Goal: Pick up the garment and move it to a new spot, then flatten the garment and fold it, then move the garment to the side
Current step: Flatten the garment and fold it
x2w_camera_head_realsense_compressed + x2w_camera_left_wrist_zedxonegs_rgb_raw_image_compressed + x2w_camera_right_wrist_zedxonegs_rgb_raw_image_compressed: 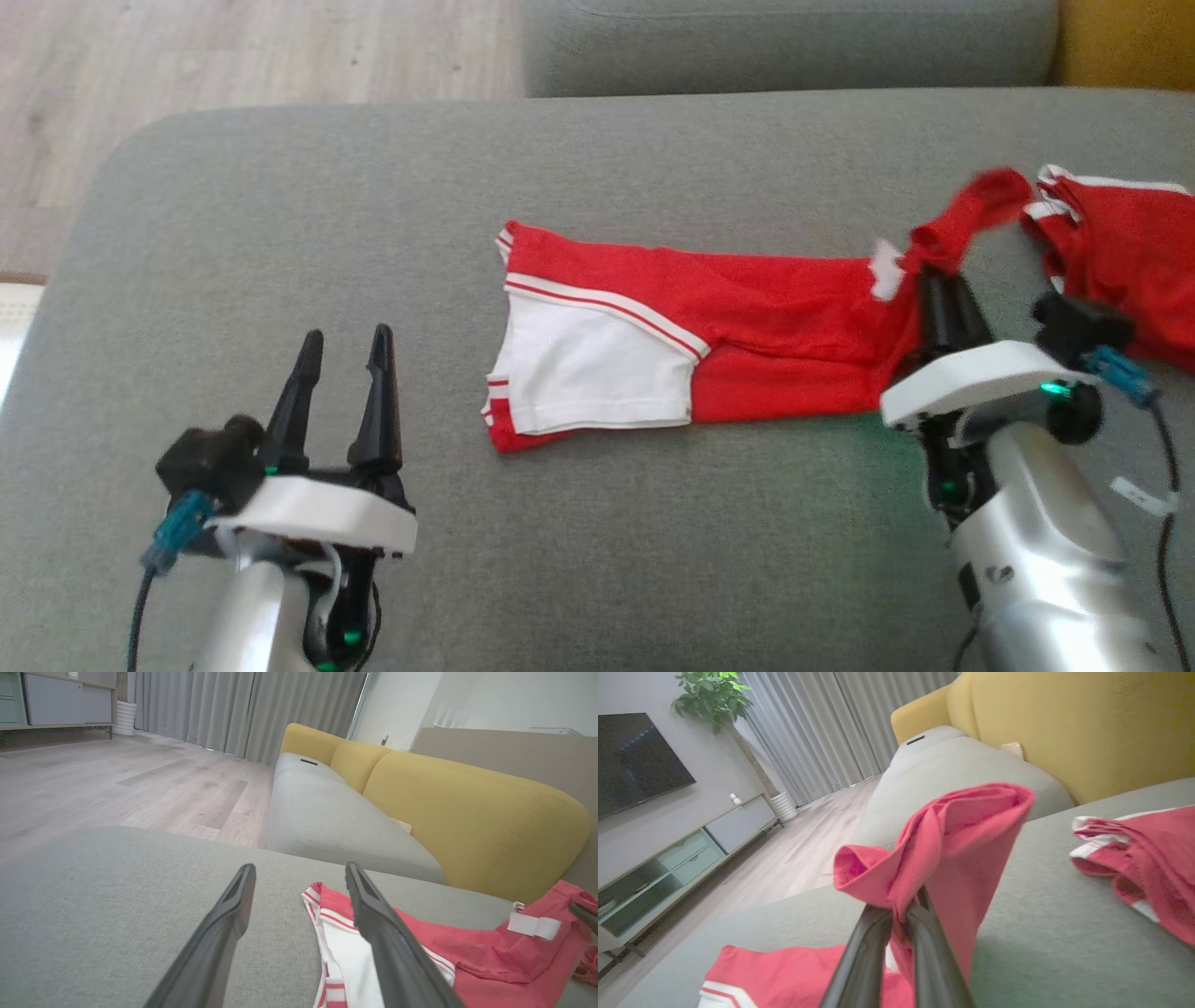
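The garment (766,317) lies as a long folded strip across the grey cushion (373,187), its white sleeve with red-and-white stripes at the left end; no lettering shows. My right gripper (934,275) is shut on the garment's right end, holding a bunched red fold up off the cushion. In the right wrist view that fold of the garment (962,830) drapes over my right gripper (908,905). My left gripper (347,334) stands open at the lower left, apart from the cloth. In the left wrist view the left gripper (300,868) points past the garment (467,961).
A smaller red garment with white trim (1120,252) lies at the cushion's right edge, close to my right wrist. A second grey seat (794,42) and yellow backrest (467,812) lie beyond. Wooden floor (233,56) is past the far left edge.
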